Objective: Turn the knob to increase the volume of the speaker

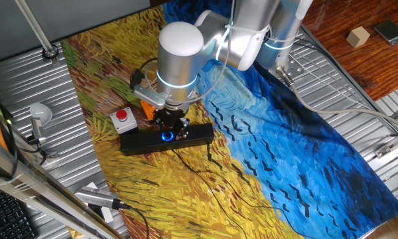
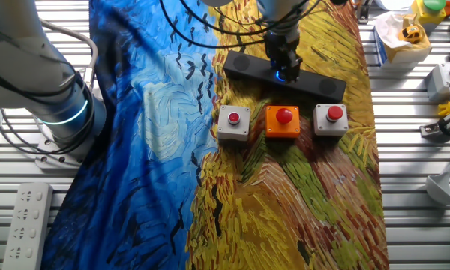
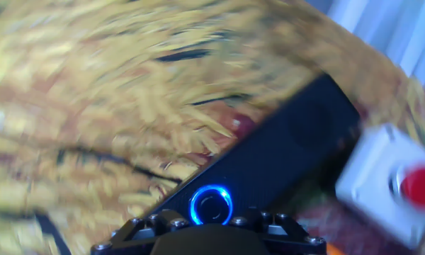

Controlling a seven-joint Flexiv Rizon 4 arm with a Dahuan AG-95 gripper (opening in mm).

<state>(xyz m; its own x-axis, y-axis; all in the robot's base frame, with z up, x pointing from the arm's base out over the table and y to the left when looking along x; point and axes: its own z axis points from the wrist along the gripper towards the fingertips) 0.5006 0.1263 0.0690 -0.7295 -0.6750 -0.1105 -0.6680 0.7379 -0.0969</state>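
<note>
- Covering the bench [image 2: 420, 150], a painted cloth [image 2: 157, 150] carried the speaker [image 2: 324, 85], lying flat.
- Only the other fixed view showed three red-button boxes in a row beside the bar: grey [image 2: 234, 122], orange [image 2: 283, 121], grey [image 2: 331, 119].
- The hand [image 1: 170, 126] hung right over the bar's middle; it was at least partly open, though how far could not be told.
- The hand view showed the knob [image 3: 211, 204] uncovered, ringed blue.

Painted cloth [image 1: 265, 153] – yellow, blue – slatted metal table [image 1: 26, 86]

A matt black plastic speaker [image 2: 285, 73] lies on printed cloth [image 2: 285, 195] over ribbed metal table [image 2: 420, 225].
</note>
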